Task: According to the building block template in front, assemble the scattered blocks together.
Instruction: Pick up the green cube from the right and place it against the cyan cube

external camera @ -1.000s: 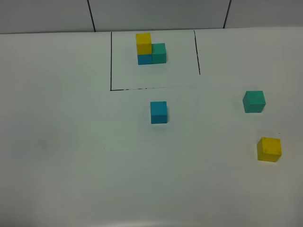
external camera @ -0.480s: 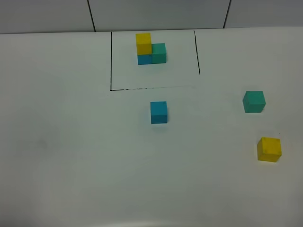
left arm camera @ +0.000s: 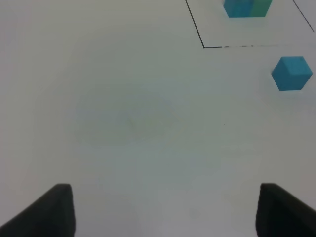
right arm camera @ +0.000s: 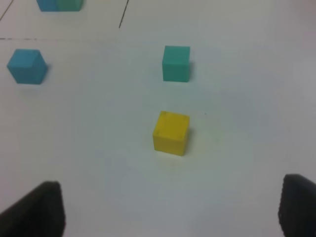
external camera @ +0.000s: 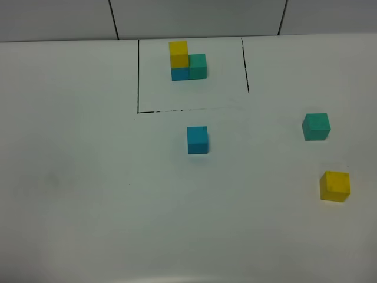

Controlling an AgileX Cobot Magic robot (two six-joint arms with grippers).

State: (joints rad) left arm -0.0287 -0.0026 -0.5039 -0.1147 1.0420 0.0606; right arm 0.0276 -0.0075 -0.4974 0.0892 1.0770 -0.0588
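Cyan-blue cube (external camera: 197,140) stands alone near the middle of the white table (external camera: 88,194), just in front of the black-lined rectangle (external camera: 138,76) and clear of its front line; bare tabletop opens all round it, widest toward my left side. The teal-green cube (external camera: 316,127) sits well off to the right; the yellow cube (external camera: 335,186) is nearer me, close to the right edge of the high view; these two are apart, not touching; only bare tabletop lies between the three loose cubes. The building block template (external camera: 187,61) stands inside the rectangle toward its back line, yellow atop blue with teal-green touching alongside, near where the table meets the tiled wall (external camera: 194,17). My left pincer (left arm camera: 165,212) hangs over bare table, fingers (left arm camera: 59,210) spread wide and holding nothing; the blue one lies ahead and off to the side. My right pincer (right arm camera: 170,210) is likewise spread wide and empty; the yellow cube lies straight ahead of its gap, the teal-green one beyond that.
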